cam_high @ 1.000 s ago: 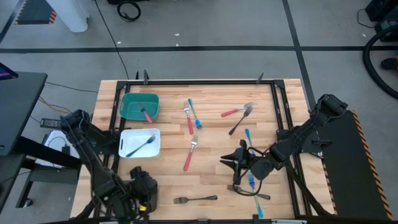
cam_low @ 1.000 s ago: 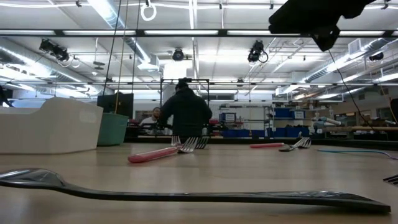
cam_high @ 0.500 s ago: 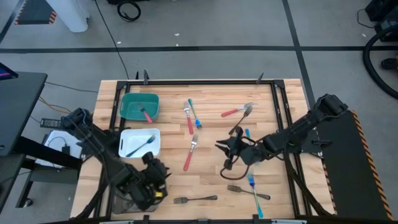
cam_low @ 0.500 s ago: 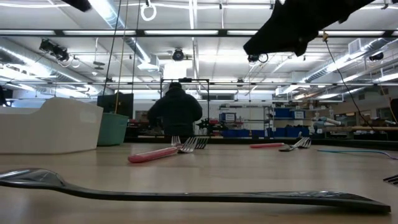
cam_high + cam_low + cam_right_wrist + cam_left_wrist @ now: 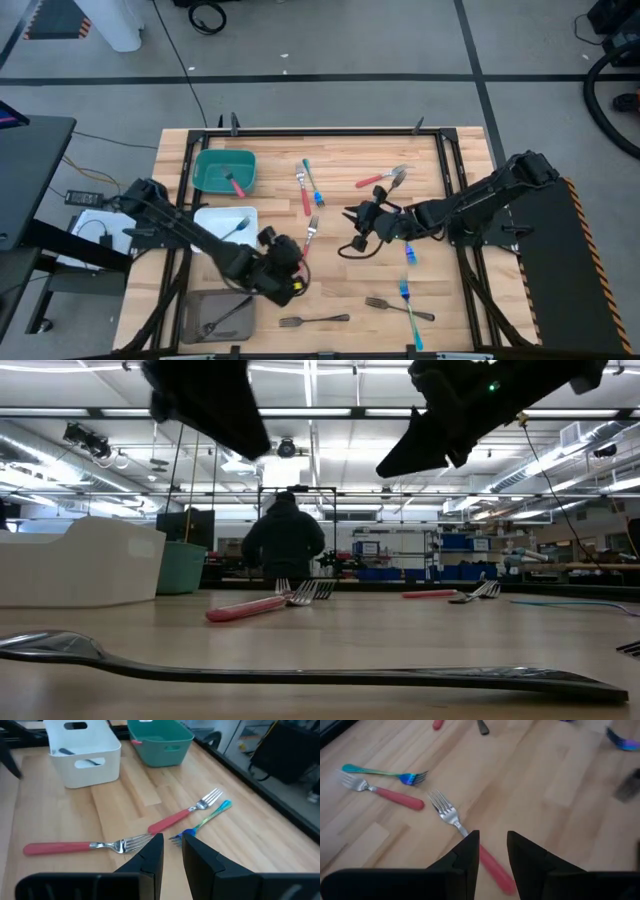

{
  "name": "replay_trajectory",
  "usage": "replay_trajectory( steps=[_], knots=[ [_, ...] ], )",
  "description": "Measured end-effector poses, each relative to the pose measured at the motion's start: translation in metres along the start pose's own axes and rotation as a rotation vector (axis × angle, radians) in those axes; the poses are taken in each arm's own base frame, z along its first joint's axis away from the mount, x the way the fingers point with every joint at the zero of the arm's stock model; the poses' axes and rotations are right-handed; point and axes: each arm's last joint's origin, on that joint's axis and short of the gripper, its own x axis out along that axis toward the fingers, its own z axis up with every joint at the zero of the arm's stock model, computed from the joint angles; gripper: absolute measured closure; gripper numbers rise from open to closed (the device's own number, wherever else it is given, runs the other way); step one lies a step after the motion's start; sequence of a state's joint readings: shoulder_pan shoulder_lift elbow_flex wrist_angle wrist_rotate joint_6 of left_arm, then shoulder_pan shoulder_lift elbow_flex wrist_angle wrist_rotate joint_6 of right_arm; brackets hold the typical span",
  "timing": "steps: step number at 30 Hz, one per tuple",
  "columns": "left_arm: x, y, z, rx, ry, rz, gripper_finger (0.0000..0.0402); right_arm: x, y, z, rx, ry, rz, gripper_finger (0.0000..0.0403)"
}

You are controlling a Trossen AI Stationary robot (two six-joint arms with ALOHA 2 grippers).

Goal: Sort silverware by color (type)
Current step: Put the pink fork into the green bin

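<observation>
The left gripper (image 5: 283,270), jaws slightly parted and empty, hovered lower centre over a red-handled fork (image 5: 305,247), while the right gripper (image 5: 362,222), likewise released, reached centre-frame.

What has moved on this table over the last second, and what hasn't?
The left pincer swung from the table's near-left corner toward the middle, ending over a red-handled fork. The right pincer moved from the near-right side toward the centre. Nothing was visibly taken or let go. The silverware stayed put.
</observation>
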State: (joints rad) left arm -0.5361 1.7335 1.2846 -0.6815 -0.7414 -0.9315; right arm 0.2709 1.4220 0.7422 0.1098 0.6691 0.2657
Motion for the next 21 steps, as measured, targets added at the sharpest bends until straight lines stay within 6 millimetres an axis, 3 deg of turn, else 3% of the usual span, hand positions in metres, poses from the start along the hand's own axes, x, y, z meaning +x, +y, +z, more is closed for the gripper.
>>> replay_trajectory(
  steps=[13, 21],
  knots=[
    [0.079, 0.01, 0.004, -0.117, 0.106, 0.086, 0.0292, 0.007, -0.009, -0.004, -0.014, 0.083, 0.048, 0.0325],
    [0.109, 0.023, 0.008, -0.194, 0.17, 0.111, 0.0292, 0.007, -0.009, -0.004, -0.012, 0.085, 0.063, 0.0325]
  ],
)
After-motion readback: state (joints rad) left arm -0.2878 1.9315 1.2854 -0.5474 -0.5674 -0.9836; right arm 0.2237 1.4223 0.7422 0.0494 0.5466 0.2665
